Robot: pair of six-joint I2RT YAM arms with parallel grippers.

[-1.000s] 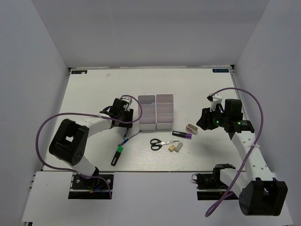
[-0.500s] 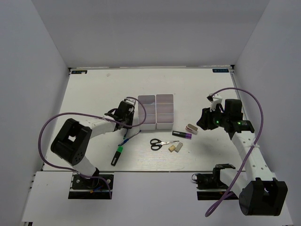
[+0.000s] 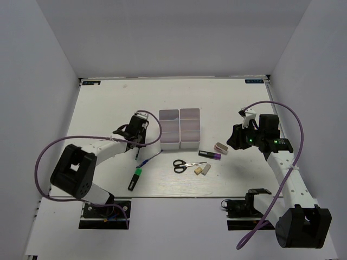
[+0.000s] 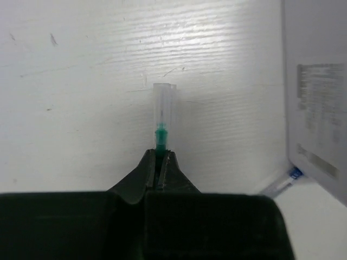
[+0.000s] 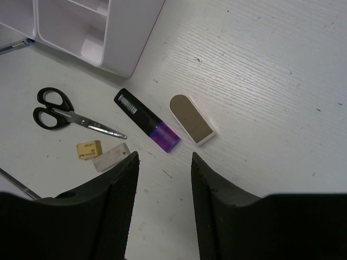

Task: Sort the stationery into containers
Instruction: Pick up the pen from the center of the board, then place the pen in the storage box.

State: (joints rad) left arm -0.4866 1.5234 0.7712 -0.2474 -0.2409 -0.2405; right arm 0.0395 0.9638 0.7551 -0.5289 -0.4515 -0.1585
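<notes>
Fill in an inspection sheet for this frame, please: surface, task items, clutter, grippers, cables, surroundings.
Surface: white table, lightly scuffed.
Job's things: bins, no items visible inside; scissors, purple marker, clip-like piece, tan eraser, grey eraser, green-capped marker and blue pen loose on the table.
Clutter: nothing seen.
Grippers: left gripper shut on a clear-capped pen; right gripper open, near the purple marker.
Cables: purple cables loop from both arms.
Surroundings: plain white walls.
</notes>
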